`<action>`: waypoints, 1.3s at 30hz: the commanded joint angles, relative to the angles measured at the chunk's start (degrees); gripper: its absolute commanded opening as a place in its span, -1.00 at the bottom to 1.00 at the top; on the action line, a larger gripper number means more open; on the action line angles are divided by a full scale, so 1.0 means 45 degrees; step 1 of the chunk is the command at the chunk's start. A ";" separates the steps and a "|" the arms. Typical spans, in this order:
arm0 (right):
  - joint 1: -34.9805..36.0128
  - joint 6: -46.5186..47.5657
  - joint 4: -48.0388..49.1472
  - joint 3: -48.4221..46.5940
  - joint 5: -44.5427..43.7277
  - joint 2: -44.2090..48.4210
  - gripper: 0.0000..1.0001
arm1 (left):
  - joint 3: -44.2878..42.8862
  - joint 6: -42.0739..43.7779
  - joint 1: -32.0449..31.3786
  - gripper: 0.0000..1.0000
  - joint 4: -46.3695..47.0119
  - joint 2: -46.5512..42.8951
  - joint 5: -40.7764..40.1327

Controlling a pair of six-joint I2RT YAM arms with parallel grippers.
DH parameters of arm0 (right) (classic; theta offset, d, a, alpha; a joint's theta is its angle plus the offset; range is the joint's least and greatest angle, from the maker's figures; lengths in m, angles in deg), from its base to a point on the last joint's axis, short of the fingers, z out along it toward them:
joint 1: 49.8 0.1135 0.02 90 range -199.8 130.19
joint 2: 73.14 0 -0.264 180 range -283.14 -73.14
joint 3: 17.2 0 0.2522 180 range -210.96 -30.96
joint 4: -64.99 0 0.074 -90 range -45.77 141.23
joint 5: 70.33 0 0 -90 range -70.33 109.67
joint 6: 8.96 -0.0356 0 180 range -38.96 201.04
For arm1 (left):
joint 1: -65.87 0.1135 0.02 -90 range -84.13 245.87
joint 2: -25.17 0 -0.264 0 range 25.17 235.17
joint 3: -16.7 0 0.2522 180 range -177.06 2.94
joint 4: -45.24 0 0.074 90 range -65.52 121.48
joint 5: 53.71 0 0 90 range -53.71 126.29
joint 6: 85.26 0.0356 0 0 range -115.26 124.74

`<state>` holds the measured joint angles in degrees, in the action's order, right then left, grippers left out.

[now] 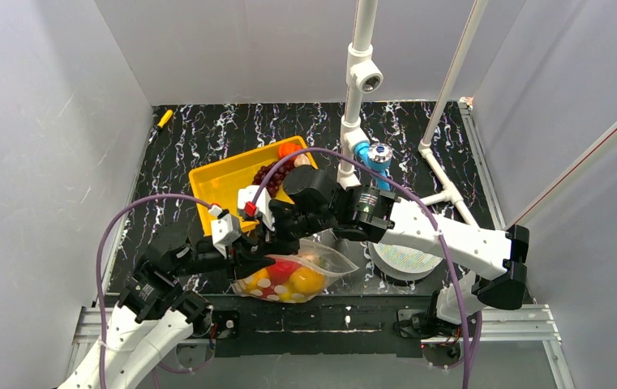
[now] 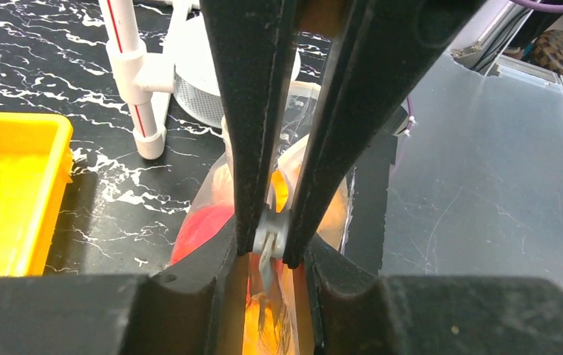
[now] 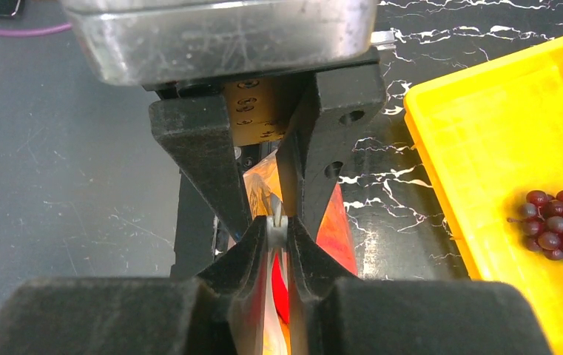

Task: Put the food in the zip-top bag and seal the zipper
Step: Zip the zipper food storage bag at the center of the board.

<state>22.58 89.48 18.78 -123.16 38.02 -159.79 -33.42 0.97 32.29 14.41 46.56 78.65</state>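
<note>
**One of two robot claws pinches the mouth edge of a filled zip-top bag (image 1: 329, 263)**

Seen from above, the clear bag lies at the near edge of the black marbled table (image 1: 207, 134). It is just in front of the yellow tray (image 1: 220, 190) and to the left of the round white spool disc (image 1: 404, 261). Glossy toy food shows through the plastic: a red piece (image 1: 282, 267) with white spots, a yellow piece (image 1: 306, 280) and an orange piece.

The left gripper (image 2: 267, 238) reaches in from the lower left and is slightly open at the bag's edge. Its wrist camera shows two dark fingers slightly parted, with red and orange food visible in the bag beneath.

The right gripper (image 3: 278, 222) reaches across from the right and is clenched on the bag. Its fingertips meet on a sliver of clear plastic at the same edge. From above, the two grippers sit close beside each other over the bag's left end. Whether the zipper is pressed shut along its whole length cannot be told.

In the tray, a bunch of dark purple grapes (image 3: 559, 222) lies towards the far right end. An orange-red fruit (image 1: 289, 150) sits at the tray's far corner.
</note>
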 commanded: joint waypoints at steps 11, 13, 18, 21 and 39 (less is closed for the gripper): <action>-0.0121 -0.0087 -0.0160 -0.0225 0.0024 0.0582 -0.97 | -0.0209 0.0393 0.0002 -0.28 -0.0495 -0.0449 0.0348; -0.0121 -0.0084 -0.0121 -0.0254 0.0020 0.0560 -0.97 | -0.0222 0.0433 0.0006 -0.22 -0.0523 -0.0360 0.0486; -0.0118 -0.0115 -0.0275 -0.0332 0.0096 0.0478 -0.97 | -0.0172 0.0436 0.0002 -0.52 -0.0390 -0.0535 -0.0159; -0.0109 -0.0140 -0.0333 -0.0321 0.0115 0.0443 -0.97 | -0.0192 0.0305 0.0005 -0.97 -0.0225 -0.0492 -0.0687; -0.0486 -0.0075 -0.0445 0.2024 -0.0967 0.2113 -0.97 | 0.1357 -0.1502 0.0003 -1.00 0.0934 -0.3856 -0.4095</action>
<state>22.12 89.36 22.46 -116.13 35.99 -155.78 -26.85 -5.23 32.13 17.09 30.88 64.97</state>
